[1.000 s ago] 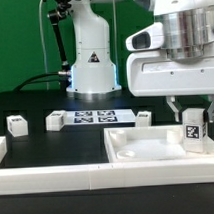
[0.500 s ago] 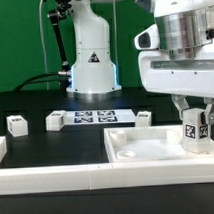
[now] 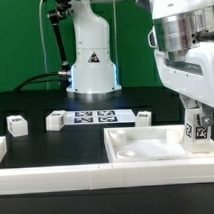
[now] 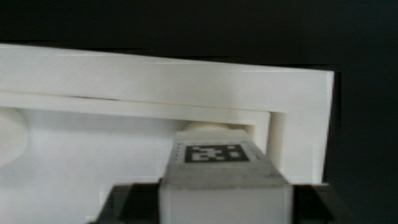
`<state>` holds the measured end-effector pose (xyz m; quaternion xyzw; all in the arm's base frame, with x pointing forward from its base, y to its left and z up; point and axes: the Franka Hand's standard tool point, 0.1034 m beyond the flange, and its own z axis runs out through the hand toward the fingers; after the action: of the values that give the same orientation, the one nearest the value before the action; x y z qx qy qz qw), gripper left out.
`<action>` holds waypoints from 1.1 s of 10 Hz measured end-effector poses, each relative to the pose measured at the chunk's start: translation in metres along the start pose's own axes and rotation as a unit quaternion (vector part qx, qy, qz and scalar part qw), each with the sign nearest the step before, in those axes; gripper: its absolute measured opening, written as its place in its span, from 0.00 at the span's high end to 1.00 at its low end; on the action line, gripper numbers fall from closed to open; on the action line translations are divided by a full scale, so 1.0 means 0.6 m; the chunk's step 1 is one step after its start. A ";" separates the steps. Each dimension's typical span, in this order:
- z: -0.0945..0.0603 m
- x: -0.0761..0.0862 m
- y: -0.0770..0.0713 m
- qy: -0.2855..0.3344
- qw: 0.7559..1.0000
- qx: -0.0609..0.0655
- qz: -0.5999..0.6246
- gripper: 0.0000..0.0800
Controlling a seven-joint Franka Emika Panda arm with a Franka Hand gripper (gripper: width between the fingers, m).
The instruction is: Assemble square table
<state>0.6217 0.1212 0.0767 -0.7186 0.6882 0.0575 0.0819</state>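
Observation:
The square table's top, a white slab with a raised rim (image 3: 147, 152), lies at the front right in the exterior view. My gripper (image 3: 198, 118) hangs over the slab's right near corner, shut on a short white tagged leg (image 3: 198, 133) that stands upright, its lower end at or just above the slab. In the wrist view the leg (image 4: 217, 172) fills the space between the black fingers (image 4: 130, 205), right over the inside corner of the slab's rim (image 4: 299, 110). Three more legs (image 3: 16, 123) (image 3: 55, 121) (image 3: 143, 117) lie on the black table behind.
The marker board (image 3: 93, 117) lies flat in front of the arm's white base (image 3: 91, 56). A long white barrier rail (image 3: 57, 177) runs along the front edge, with a short piece (image 3: 0, 149) at the exterior view's left.
The gripper has carried the leg only slightly toward the exterior view's right, staying above the slab's right near corner. The grip is unchanged.

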 end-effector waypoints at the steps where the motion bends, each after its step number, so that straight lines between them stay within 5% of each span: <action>1: 0.000 0.000 0.000 -0.001 1.000 0.000 0.028 0.64; 4: 0.000 -0.002 0.000 -0.004 0.999 0.000 0.051 0.62; 5: 0.000 -0.001 0.000 -0.004 0.999 0.000 0.043 0.34; 6: -0.001 0.002 0.000 -0.004 1.000 -0.002 -0.008 0.34; 7: -0.001 0.003 -0.001 -0.004 1.000 -0.001 -0.015 0.21; 11: -0.001 0.003 0.000 -0.003 0.988 -0.001 -0.152 0.19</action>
<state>0.6217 0.1195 0.0767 -0.8146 0.5708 0.0474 0.0915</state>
